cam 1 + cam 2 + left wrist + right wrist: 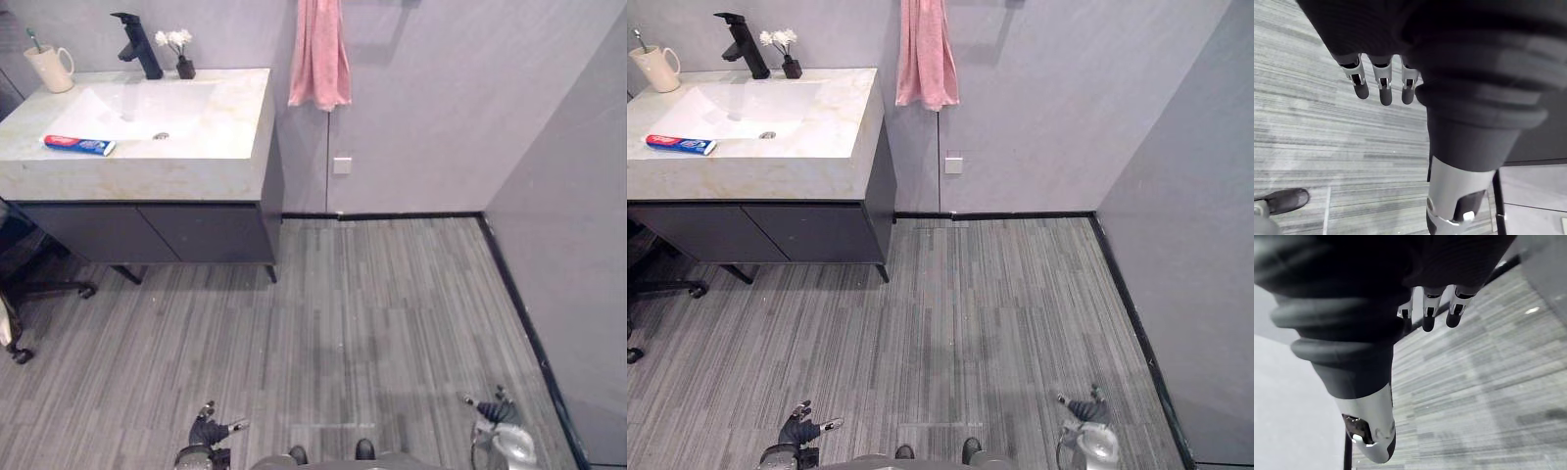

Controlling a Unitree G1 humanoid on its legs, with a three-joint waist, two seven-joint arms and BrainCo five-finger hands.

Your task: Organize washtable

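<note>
The washtable (225, 162) stands at the far left, a pale stone top with a white basin (132, 110). A red and blue toothpaste tube (78, 145) lies on the basin's front left edge. A cream mug (49, 69) holding a toothbrush stands at the back left corner. A black faucet (137, 44) and a small dark vase of white flowers (179, 51) stand behind the basin. My left hand (208, 431) hangs low over the floor, far from the washtable, fingers (1381, 85) relaxed and holding nothing. My right hand (495, 411) hangs low at the right, fingers (1430, 313) relaxed and holding nothing.
A pink towel (318, 54) hangs on the wall right of the washtable. A wall socket (342, 165) sits below it. A dark office chair base (39, 284) stands at the left under the counter's edge. Grey walls close the room behind and on the right.
</note>
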